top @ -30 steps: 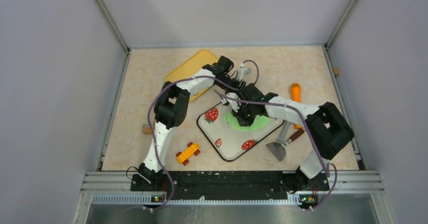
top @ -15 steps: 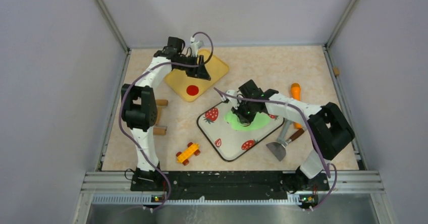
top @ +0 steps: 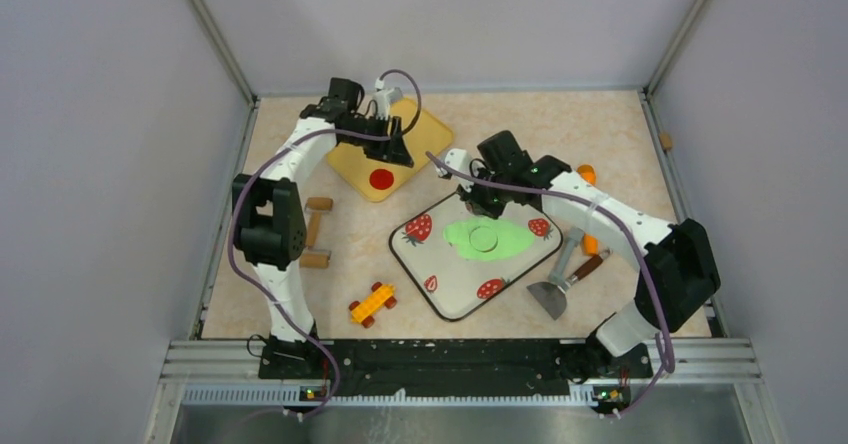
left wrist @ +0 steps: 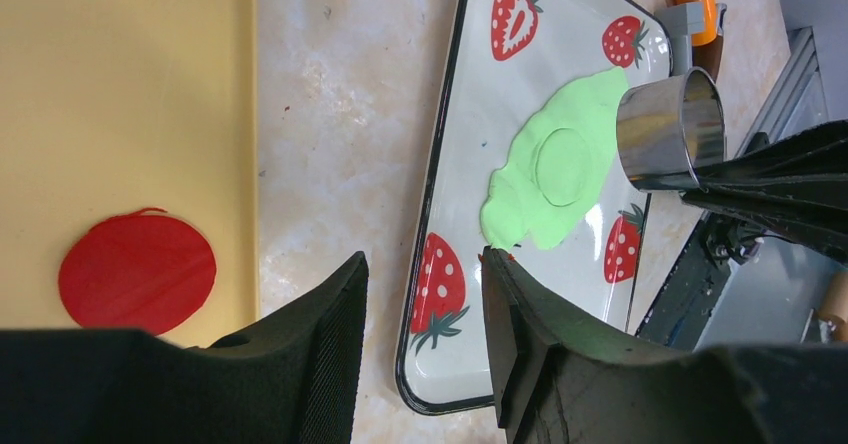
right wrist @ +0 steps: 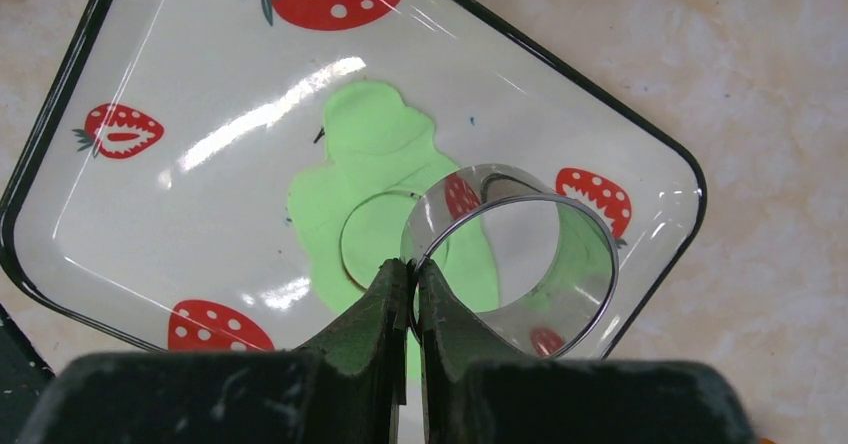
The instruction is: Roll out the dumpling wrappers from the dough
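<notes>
Left of the strawberry tray (top: 455, 286), the left gripper (left wrist: 422, 259) hangs spread over a yellow board (left wrist: 120, 84) bearing a red disc (left wrist: 137, 272). On the tray lies the flattened dough (right wrist: 370, 134), a round wrapper (right wrist: 375, 239) outlined in it. Above the tray, the right gripper (right wrist: 412, 274) pinches a metal ring (left wrist: 668, 129).

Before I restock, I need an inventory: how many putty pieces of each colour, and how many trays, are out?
Green dough: 1, with a circle stamped in it
Red disc: 1
Trays: 2, yellow tray and strawberry tray
Total: 4
</notes>
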`<act>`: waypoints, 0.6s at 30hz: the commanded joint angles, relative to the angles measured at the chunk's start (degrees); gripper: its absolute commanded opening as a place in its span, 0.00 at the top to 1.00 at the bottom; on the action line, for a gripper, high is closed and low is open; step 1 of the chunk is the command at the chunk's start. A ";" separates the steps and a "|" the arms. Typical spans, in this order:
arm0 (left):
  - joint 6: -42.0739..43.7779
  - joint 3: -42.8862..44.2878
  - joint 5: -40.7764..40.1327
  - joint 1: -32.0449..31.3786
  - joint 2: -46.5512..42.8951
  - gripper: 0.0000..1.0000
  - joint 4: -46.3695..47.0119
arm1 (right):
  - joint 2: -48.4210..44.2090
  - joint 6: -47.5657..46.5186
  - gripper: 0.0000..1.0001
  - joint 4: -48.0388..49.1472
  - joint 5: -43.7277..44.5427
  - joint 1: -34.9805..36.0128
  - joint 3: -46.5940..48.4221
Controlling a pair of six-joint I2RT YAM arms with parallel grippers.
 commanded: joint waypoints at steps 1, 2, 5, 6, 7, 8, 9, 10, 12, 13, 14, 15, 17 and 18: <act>2.25 -0.08 -1.74 0.17 -6.16 0.51 -0.32 | -2.43 -4.02 1.00 -0.09 3.07 -1.37 2.14; 2.64 -0.30 -2.25 0.18 -6.80 0.51 -0.47 | -2.30 -4.53 1.00 0.52 3.48 -2.37 2.00; 4.36 -1.47 -3.70 0.17 -8.74 0.51 -0.82 | -1.29 -7.06 1.00 2.60 4.96 -5.63 2.01; 5.21 -2.02 -4.03 0.18 -9.39 0.51 -0.97 | -0.70 -8.04 1.00 4.01 5.48 -6.94 1.88; 5.82 -2.61 -4.27 0.17 -9.97 0.51 -1.00 | -0.21 -8.98 1.00 4.97 5.97 -8.17 1.89; 6.29 -3.29 -4.49 0.17 -10.50 0.51 -1.12 | 0.23 -10.03 1.00 5.86 6.42 -9.30 1.77; 6.80 -3.93 -4.65 0.17 -10.91 0.51 -1.29 | 0.83 -11.68 1.00 6.99 6.89 -10.50 1.45; 7.21 -4.54 -4.72 0.17 -11.35 0.51 -1.35 | 1.48 -12.67 1.00 8.03 7.32 -11.56 1.24; 7.46 -5.81 -4.83 0.16 -12.08 0.51 -1.46 | 2.84 -14.30 1.00 10.07 7.96 -13.91 1.00; 7.46 -6.54 -4.81 0.17 -12.46 0.51 -1.49 | 3.61 -15.04 1.00 10.91 8.32 -14.80 0.95; 7.39 -7.08 -4.78 0.17 -12.69 0.51 -1.47 | 4.47 -15.76 1.00 11.67 8.67 -15.94 0.98; 7.34 -7.81 -4.77 0.16 -13.04 0.52 -1.29 | 5.24 -16.38 1.00 12.40 9.08 -16.71 1.04; 6.92 -8.97 -4.43 0.17 -13.64 0.52 -0.91 | 6.93 -17.00 1.00 13.49 9.31 -18.19 1.25; 6.66 -9.45 -4.31 0.17 -13.89 0.51 -0.80 | 7.89 -17.11 1.00 13.79 9.45 -18.81 1.48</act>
